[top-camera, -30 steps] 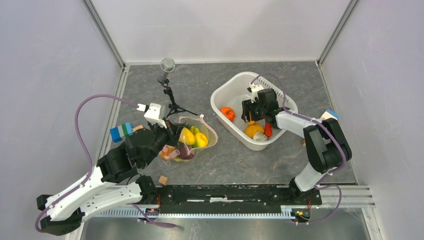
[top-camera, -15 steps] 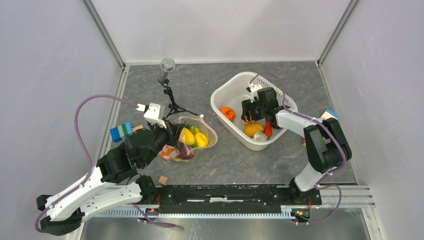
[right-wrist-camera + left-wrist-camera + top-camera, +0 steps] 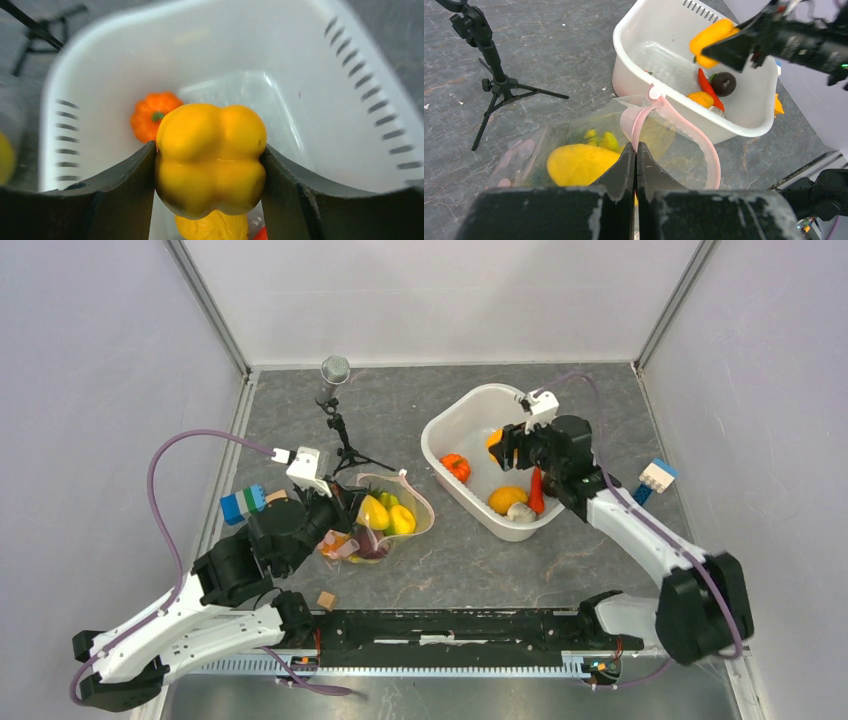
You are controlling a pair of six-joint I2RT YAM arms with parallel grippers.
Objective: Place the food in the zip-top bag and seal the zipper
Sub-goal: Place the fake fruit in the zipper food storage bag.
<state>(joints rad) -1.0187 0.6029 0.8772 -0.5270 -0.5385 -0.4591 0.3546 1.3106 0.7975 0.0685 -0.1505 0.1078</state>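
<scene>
From above, the zip-top bag [image 3: 392, 512] lies left of the white tub [image 3: 455, 407]. It is part filled with yellow pieces, while a pumpkin [image 3: 455, 466] and more wait in the tub.

Left wrist view: the left gripper [image 3: 635, 152] is pinched on the bag's rim, and the zipper [image 3: 696, 136] is unsealed.

Right wrist view: the right gripper [image 3: 210, 165] clasps a yellow pepper [image 3: 212, 145] over the tub.

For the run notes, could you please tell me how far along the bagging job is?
Done: a yellow mango sits in the zip-top bag, held by the left gripper. In hand: the right gripper holds a yellow pepper over the tub. Left: pumpkin, chili, zipper unsealed.
</scene>
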